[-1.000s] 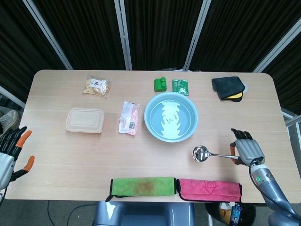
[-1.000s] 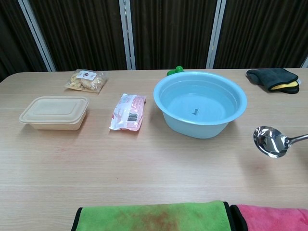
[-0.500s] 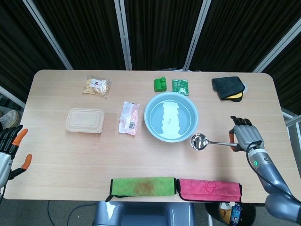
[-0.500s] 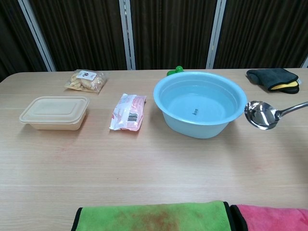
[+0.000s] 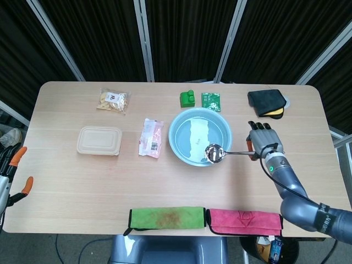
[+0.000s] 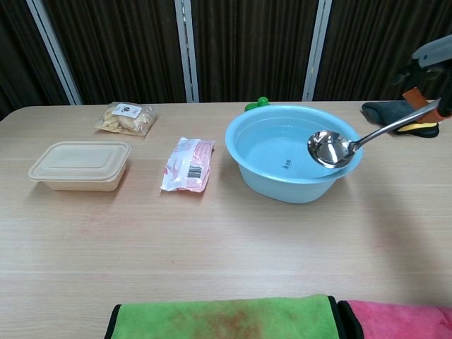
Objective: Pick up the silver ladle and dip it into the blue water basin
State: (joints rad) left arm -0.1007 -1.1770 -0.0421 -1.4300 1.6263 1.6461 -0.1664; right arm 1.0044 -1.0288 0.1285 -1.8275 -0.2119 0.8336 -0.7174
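Note:
The silver ladle (image 5: 215,153) (image 6: 330,148) is lifted off the table, held by its handle in my right hand (image 5: 264,144) (image 6: 432,70). Its bowl hangs over the near right rim of the blue water basin (image 5: 181,147) (image 6: 248,169), above the water. The basin stands at the table's middle and holds clear water. My left hand (image 5: 12,175) shows only at the far left edge of the head view, off the table, fingers apart and holding nothing.
A tan lidded food box (image 5: 99,141), a pink snack packet (image 5: 151,138) and a bag of snacks (image 5: 113,101) lie left of the basin. Green items (image 5: 187,98) sit behind it, a black cloth (image 5: 267,102) at back right. Green (image 5: 166,216) and pink (image 5: 243,221) towels line the front edge.
My right hand has risen and moved left and toward the basin, carrying the ladle from the table's right side to over the basin's rim. My left hand has drawn back slightly.

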